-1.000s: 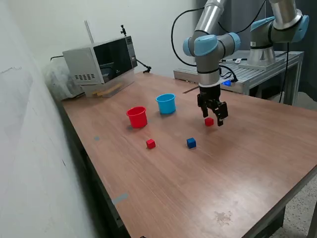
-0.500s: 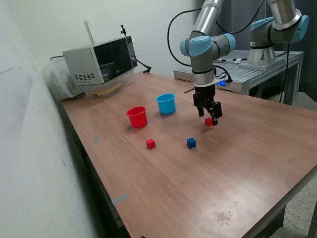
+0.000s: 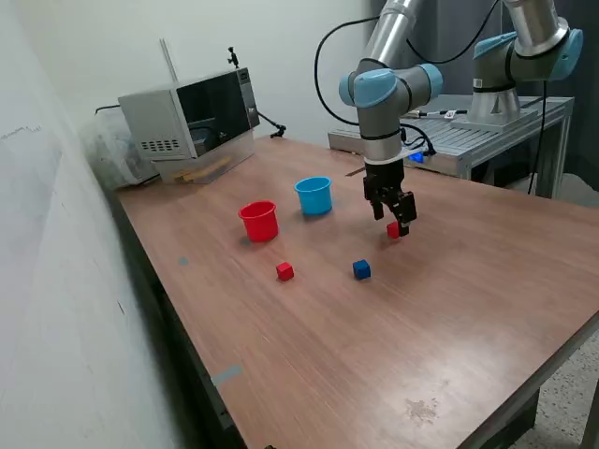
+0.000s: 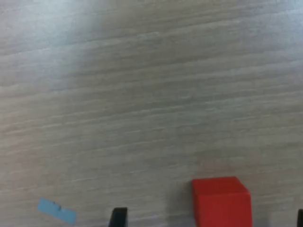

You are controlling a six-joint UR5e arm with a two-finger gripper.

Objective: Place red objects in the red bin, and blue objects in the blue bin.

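Wood-grain tabletop (image 3: pixel 449 309). Gripper (image 3: pixel 395 220) spread, low over a solid red cube (image 3: pixel 393 230) between its fingers, not pinched; it has shifted slightly toward the cups since earlier. Second red cube (image 3: pixel 284 271) and dark blue cube (image 3: pixel 361 269) rest apart. Tapered red cup (image 3: pixel 259 222) and light blue cup (image 3: pixel 314 195) stand upright.

Colours of the objects on the wood-grain table (image 3: pixel 449 309).
The table is reddish brown with fine darker streaks; in the wrist view it reads paler and greyish, bearing a small light blue patch (image 4: pixel 57 211). Red cup (image 3: pixel 259 221): solid bright red. Blue cup (image 3: pixel 314 195): light sky blue. Two red cubes (image 3: pixel 284 271) (image 3: pixel 393 230), the latter vivid red in the wrist view (image 4: pixel 221 202); one dark blue cube (image 3: pixel 361 269). Gripper (image 3: pixel 391 208): black. Arm (image 3: pixel 384 56): silver-grey with pale blue joint caps. Microwave (image 3: pixel 187 117): silver-grey with a black door. Wall (image 3: pixel 56 281): off-white.
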